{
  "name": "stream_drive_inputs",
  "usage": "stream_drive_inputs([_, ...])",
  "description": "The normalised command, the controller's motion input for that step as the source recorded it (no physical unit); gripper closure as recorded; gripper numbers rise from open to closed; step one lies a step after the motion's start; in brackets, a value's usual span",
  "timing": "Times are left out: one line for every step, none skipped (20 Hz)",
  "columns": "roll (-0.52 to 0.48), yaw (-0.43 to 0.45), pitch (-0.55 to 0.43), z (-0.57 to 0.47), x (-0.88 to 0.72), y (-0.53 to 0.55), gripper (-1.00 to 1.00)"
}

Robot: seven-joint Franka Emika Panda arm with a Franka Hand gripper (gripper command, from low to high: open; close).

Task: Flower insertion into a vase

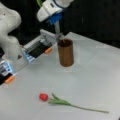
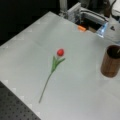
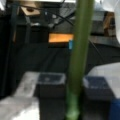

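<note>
The copper-brown vase (image 1: 65, 53) stands upright on the grey table in both front views, near the right edge in one (image 2: 110, 62). My gripper (image 1: 58, 32) hangs just above and left of its rim, shut on a green flower stem (image 3: 79, 50) that runs straight up between the two dark pads (image 3: 51, 80). In a front view the stem's thin lower end (image 1: 63, 40) reaches the vase mouth. A red tulip (image 1: 44, 97) with green leaves and a long stem lies flat on the table, seen in both front views (image 2: 60, 52). My gripper is out of view in that front view.
A metal frame with orange tabs (image 1: 48, 50) stands behind the vase by the arm's white base (image 1: 10, 42). The same frame (image 2: 82, 15) sits at a front view's top. A black perforated board (image 2: 12, 110) borders the table at bottom left.
</note>
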Motion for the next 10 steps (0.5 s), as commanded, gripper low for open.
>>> stream_drive_inputs([-0.128,0.014,0.168,-0.04,0.23,-0.08,1.0])
stream_drive_inputs([-0.12,0.007,0.129,-0.09,0.27,-0.12,1.0])
stream_drive_inputs([-0.118,0.006,0.109,-0.1,0.28,-0.14,1.0])
stream_drive_inputs([-0.116,0.007,0.094,-0.13,0.31,-0.15,1.0])
stream_drive_inputs([-0.112,0.011,0.087,-0.15,0.33,-0.15,1.0])
stream_drive_inputs([-0.109,0.018,0.084,-0.15,0.33,-0.15,1.0])
stream_drive_inputs([-0.106,0.027,0.083,-0.14,0.31,-0.13,1.0])
stream_drive_inputs([-0.092,0.053,0.026,-0.15,0.32,-0.12,1.0])
stream_drive_inputs([-0.085,0.069,-0.001,-0.17,0.33,-0.11,1.0])
stream_drive_inputs([-0.078,0.081,-0.018,-0.2,0.36,-0.11,1.0])
